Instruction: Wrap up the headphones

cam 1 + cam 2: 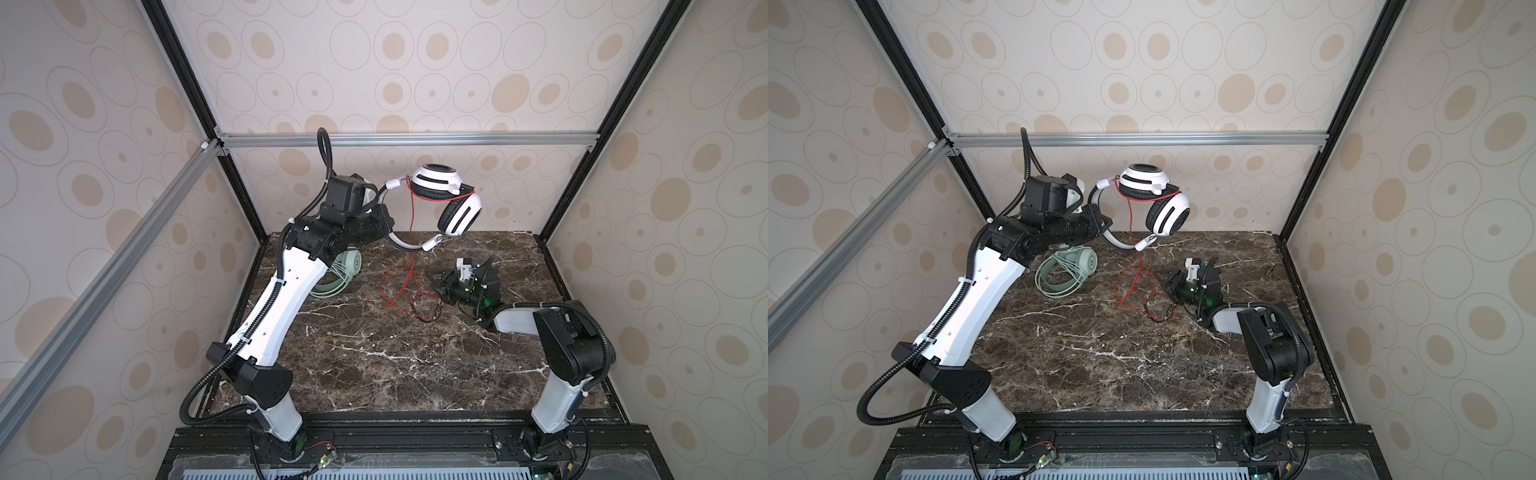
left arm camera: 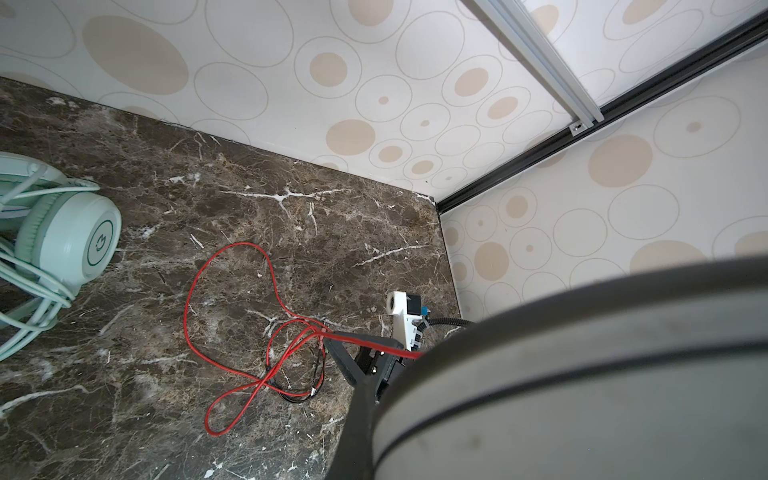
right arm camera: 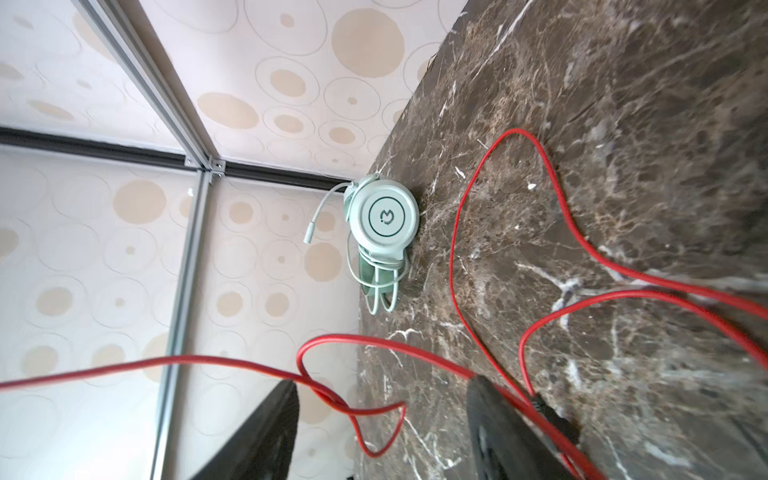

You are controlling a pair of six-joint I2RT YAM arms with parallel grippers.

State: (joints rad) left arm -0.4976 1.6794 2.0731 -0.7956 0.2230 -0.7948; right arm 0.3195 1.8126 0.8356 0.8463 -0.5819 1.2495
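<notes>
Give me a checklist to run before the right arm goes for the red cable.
1. Hold: left gripper shut on the white-and-black headphones, lifted above the table: ok.
2. Opening: right gripper with fingers apart: ok.
3. Catch: red cable truly between those fingers: cannot tell. A loop shows in the gap in the right wrist view, but its depth is unclear.
4. Wrap: cable wound onto the headphones: not ok. Most of it lies in loose loops on the table.
5. Clearance: mint green headphones lie apart at the back, cable bundled on them: ok.
</notes>
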